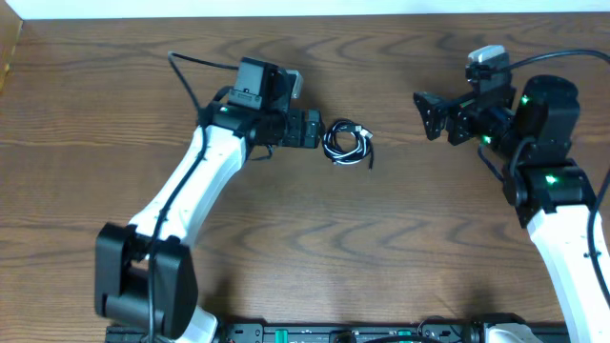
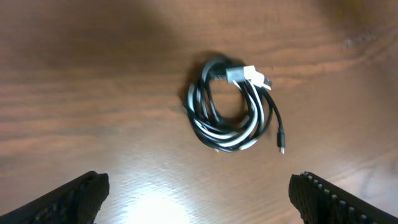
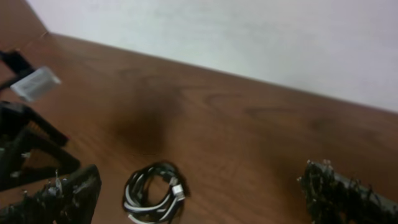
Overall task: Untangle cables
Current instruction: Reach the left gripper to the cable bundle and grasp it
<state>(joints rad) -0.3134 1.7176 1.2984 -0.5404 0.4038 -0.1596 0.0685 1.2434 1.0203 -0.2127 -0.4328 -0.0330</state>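
The black and white cables [image 1: 347,143] lie coiled together in one small bundle on the wooden table, with a black plug end trailing off to the right. The bundle also shows in the left wrist view [image 2: 231,112] and the right wrist view [image 3: 154,191]. My left gripper [image 1: 317,129] is open and empty, just left of the bundle, not touching it; its fingertips frame the bare wood in its own view [image 2: 199,199]. My right gripper [image 1: 426,114] is open and empty, held well right of the bundle; its fingers show in its own view [image 3: 205,196].
The wooden table [image 1: 315,238] runs to a white wall at the back. The left arm [image 1: 191,191] crosses the left half of the table. The right arm [image 1: 553,191] stands at the right edge. The left gripper's body shows at the left of the right wrist view [image 3: 25,149].
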